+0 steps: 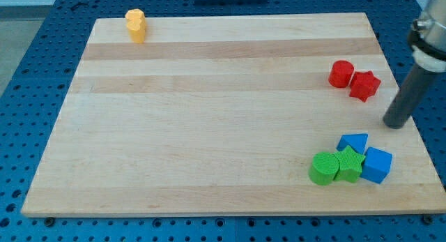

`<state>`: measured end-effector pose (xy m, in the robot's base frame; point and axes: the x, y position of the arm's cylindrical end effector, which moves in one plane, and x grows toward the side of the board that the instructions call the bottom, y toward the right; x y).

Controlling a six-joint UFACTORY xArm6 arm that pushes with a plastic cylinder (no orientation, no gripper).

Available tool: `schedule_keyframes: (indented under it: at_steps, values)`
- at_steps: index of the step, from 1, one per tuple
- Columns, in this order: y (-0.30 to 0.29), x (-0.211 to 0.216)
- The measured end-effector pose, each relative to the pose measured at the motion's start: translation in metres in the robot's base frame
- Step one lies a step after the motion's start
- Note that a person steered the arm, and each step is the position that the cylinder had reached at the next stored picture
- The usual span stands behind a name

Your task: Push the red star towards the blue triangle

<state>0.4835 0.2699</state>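
While writing shows nowhere | my tip (395, 125) right of red star (364, 85)

My tip (396, 123) sits right of the star (364, 84), above the triangle (354, 142).

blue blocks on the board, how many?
2, both at the view's bottom right: blue triangle and, just right and lower, a blue cube-like block. None appear hidden.

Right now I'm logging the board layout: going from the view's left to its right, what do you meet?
Yellow block → green cylinder → red cylinder → green star → red star → blue cube → my tip. The blue triangle overlaps the green star's span, so I leave it out.
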Motion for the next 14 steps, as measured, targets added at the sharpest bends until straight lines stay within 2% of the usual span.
schedule_keyframes:
  at_steps: [1, 2, 4, 5, 7, 8, 9, 10, 11, 12, 14]
  values:
    - [0.023, -0.017]
    - [0.015, -0.026]
    - [-0.024, -0.087]
    - [-0.040, -0.096]
    - [0.041, -0.100]
    - [0.028, -0.119]
    - [-0.021, -0.125]
    - [-0.066, -0.114]
    - [-0.087, -0.070]
    - [-0.093, -0.049]
    - [-0.099, -0.042]
